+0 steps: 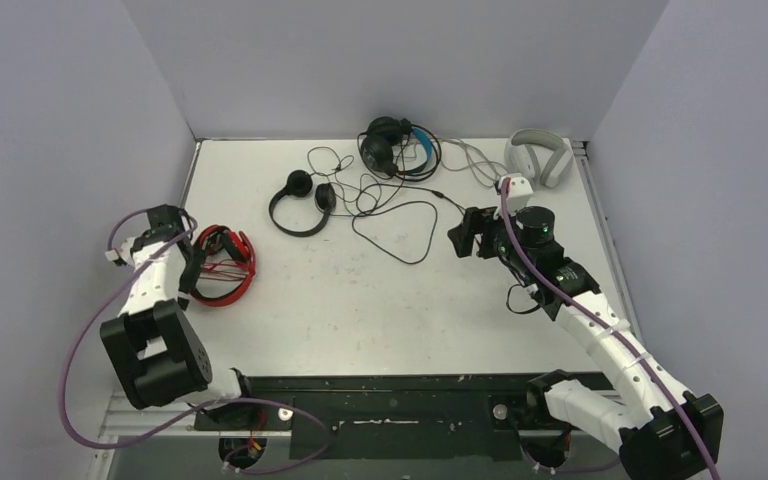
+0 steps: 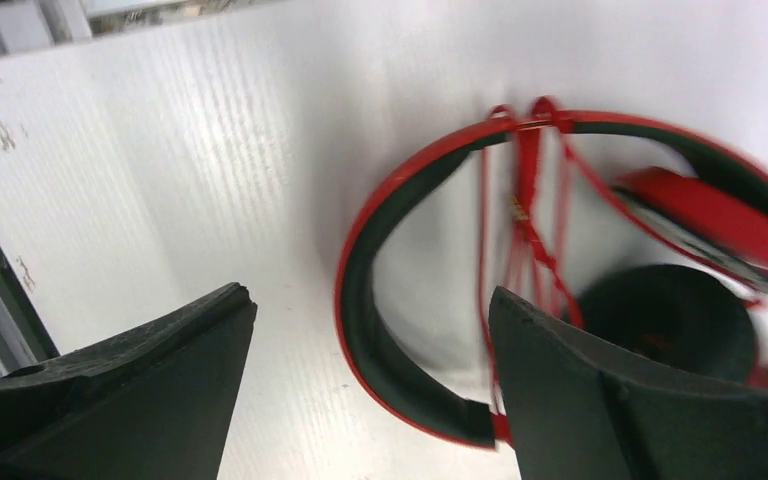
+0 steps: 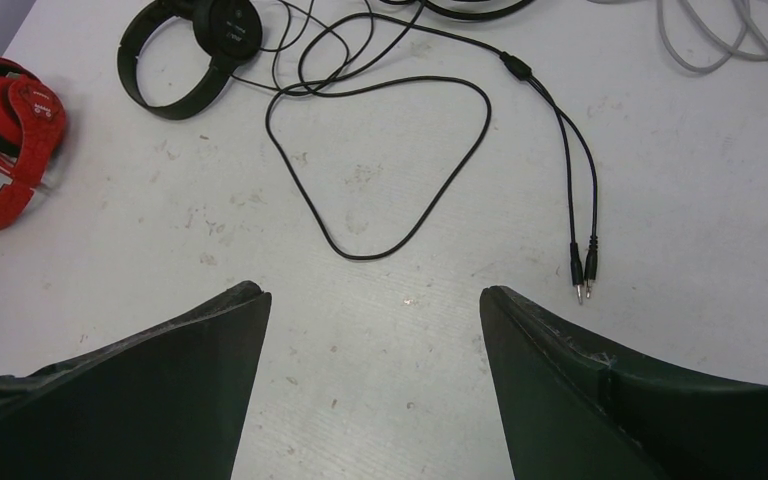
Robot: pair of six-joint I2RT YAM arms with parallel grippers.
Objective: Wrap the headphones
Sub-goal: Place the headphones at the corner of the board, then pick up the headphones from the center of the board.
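Note:
The red-and-black headphones lie at the table's left, their red cable wound across the headband. My left gripper stands open just over them; the band's lower end lies loose between the fingers, gripped by neither. The small black headphones, the black-and-blue pair and the white-grey pair lie at the back with loose cables. My right gripper hovers open over bare table, short of a black cable loop and its two plugs.
Thin black cables tangle between the back headphones. A grey cable trails from the white-grey pair. Walls close in the left, back and right sides. A black rail runs along the near edge.

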